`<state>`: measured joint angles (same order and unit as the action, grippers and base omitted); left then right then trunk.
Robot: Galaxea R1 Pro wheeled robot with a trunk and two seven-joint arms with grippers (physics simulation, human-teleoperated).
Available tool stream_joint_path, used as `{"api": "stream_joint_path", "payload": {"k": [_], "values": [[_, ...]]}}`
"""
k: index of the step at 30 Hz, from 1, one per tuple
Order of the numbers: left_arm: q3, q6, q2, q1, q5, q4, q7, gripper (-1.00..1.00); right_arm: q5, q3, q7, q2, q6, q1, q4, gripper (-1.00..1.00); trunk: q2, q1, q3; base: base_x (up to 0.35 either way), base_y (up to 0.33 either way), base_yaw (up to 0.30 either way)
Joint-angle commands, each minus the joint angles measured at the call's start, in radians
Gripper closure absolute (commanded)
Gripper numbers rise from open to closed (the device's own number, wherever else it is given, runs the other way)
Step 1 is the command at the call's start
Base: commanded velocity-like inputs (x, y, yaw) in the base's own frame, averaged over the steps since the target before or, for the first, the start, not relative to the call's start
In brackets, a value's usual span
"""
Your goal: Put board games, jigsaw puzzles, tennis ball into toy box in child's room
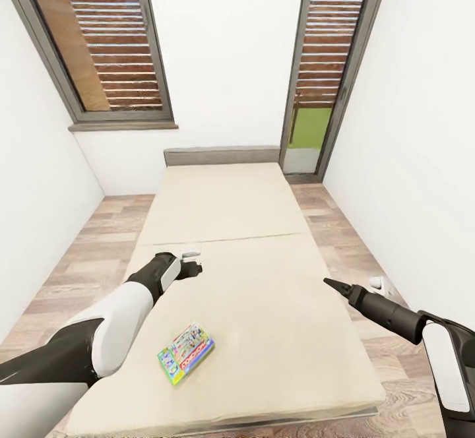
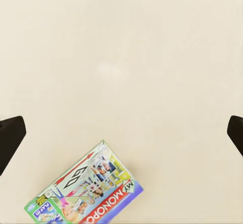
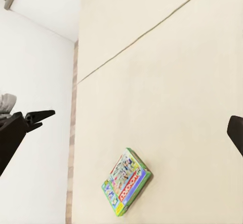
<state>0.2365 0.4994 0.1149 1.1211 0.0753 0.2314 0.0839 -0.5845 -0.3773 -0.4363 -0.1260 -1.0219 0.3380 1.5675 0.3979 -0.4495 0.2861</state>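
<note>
Beige mattress of the bed (image 1: 264, 332) occupies the foreground, set lengthwise in a white-walled room with wood-plank floor (image 1: 79, 260). Nearest the foot of the bed lies one board game (image 1: 186, 353), a flat colourful box lettered "MONOPOLY", resting flat and skewed to the bed's edges. Beyond the box, further up the mattress, the left claw (image 1: 191, 263) hovers over bare fabric; in the left wrist view its dark fingertips (image 2: 11, 135) stand far apart, so the claw is released and holds nothing, with the box near the frame edge, short of the span between the jaws. To the side of the box, past the bed's long edge, the right claw (image 1: 331, 284) hangs over the floor; its tips are likewise parted and empty in the right wrist view. A seam (image 1: 224, 239) crosses the mattress beyond the left claw, then the grey headboard (image 1: 221, 155), and two tall windows (image 1: 109, 42) in the far wall.

Risks, as judged: the box is thin and lies flush on soft fabric, so a descending claw may press it into the mattress or slide it rather than grip it. Its skew demands wrist rotation; a misaligned closure could pinch a corner and let it pivot free.
</note>
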Motion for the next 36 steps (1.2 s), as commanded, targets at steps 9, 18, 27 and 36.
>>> {"api": "stream_joint_path", "payload": {"k": [9, 18, 27, 36], "values": [[0.006, -0.011, 0.0, -0.033, 0.008, 0.006, 0.001, -1.0, 0.008, -0.002, -0.01, 0.0, -0.004, 0.001, 0.0, -1.0, 0.002, 0.0, 0.017, 0.0, 0.0, 0.0], [0.006, -0.111, -0.001, -0.07, 0.005, 0.007, 0.0, -1.0, 0.008, -0.002, -0.01, 0.0, -0.004, 0.001, 0.0, -1.0, 0.002, 0.0, 0.032, 0.0, 0.0, 0.0], [0.003, -0.13, 0.003, -0.073, 0.007, 0.008, 0.002, -1.0, 0.008, -0.001, -0.01, 0.0, -0.004, 0.001, 0.0, -1.0, 0.002, 0.0, 0.046, 0.0, 0.0, 0.0], [0.003, -0.134, 0.002, -0.073, 0.008, 0.008, 0.002, -1.0, 0.008, -0.001, -0.01, 0.0, -0.004, 0.001, 0.0, -1.0, 0.002, 0.0, 0.061, 0.0, 0.0, 0.0]]}}
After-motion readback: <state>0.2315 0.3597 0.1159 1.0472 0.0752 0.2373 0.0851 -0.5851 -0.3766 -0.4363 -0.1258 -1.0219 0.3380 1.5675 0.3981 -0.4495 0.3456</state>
